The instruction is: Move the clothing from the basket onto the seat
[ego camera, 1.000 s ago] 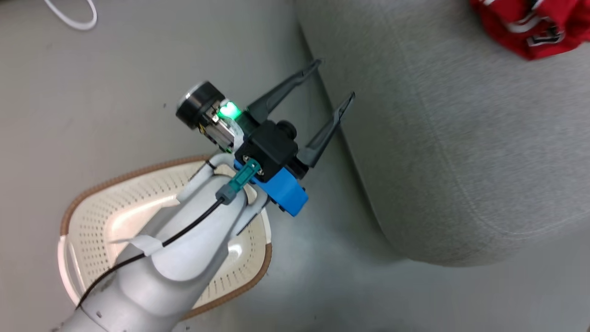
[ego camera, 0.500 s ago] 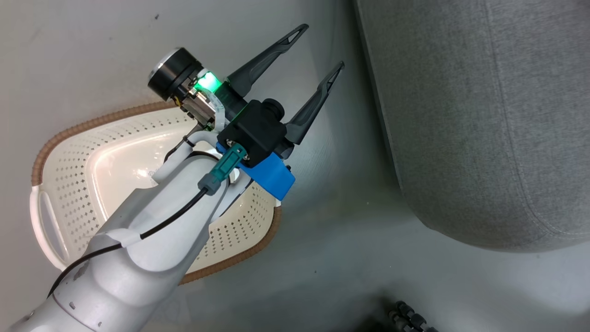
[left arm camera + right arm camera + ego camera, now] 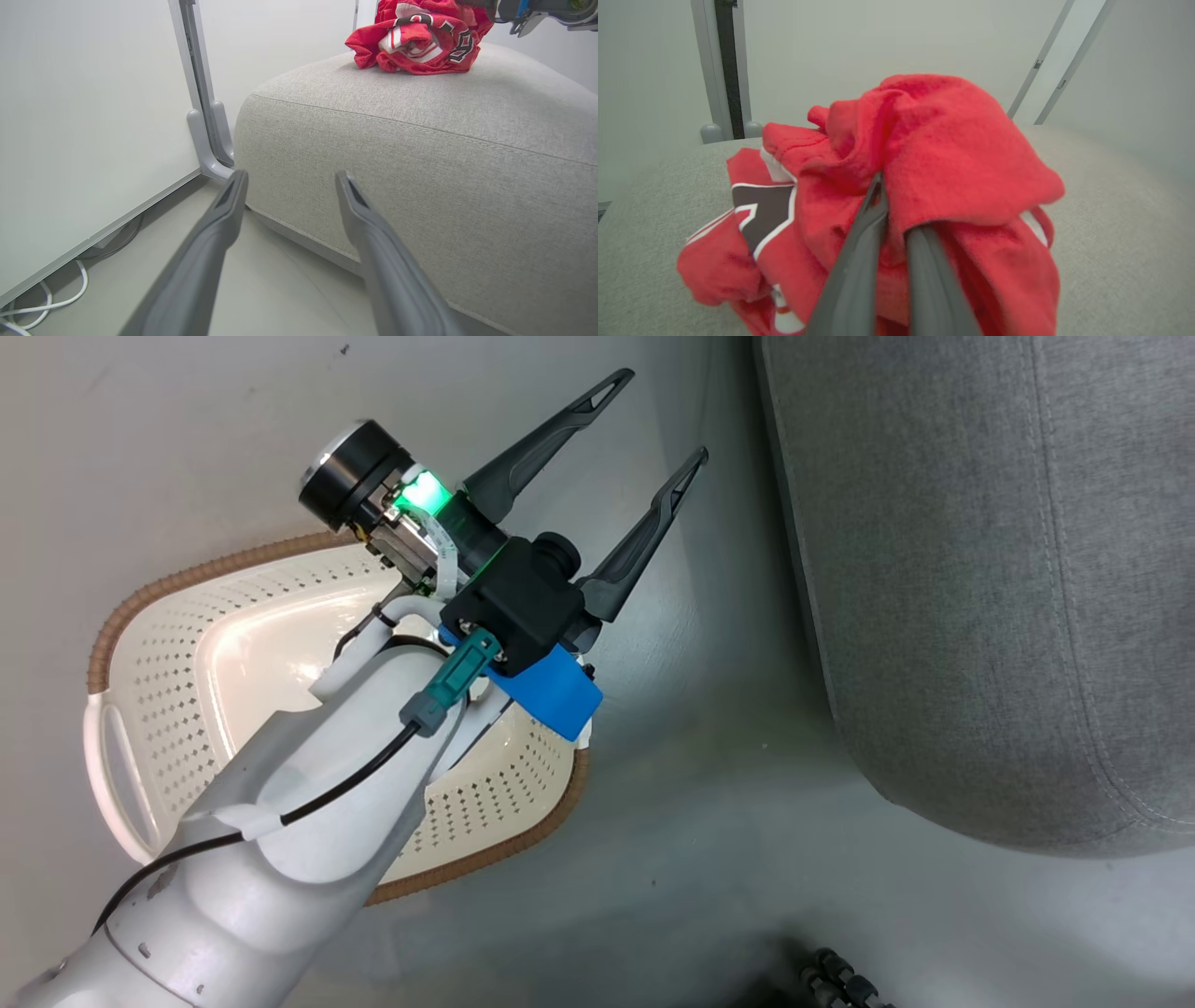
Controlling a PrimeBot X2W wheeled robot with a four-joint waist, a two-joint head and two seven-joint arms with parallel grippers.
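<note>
Head view: basket looks empty; left claw spread wide, holding nothing; right wrist view: right claw pinched on clothing atop seat; release likely pending.

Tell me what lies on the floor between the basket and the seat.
Nothing: in the head view the floor between the basket and the seat is bare. The left gripper hangs above that stretch, jaws open.

One basket, one seat, clothing heap

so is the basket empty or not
Empty, as far as visible: the basket shows a bare white floor, though the left arm covers part.
</note>
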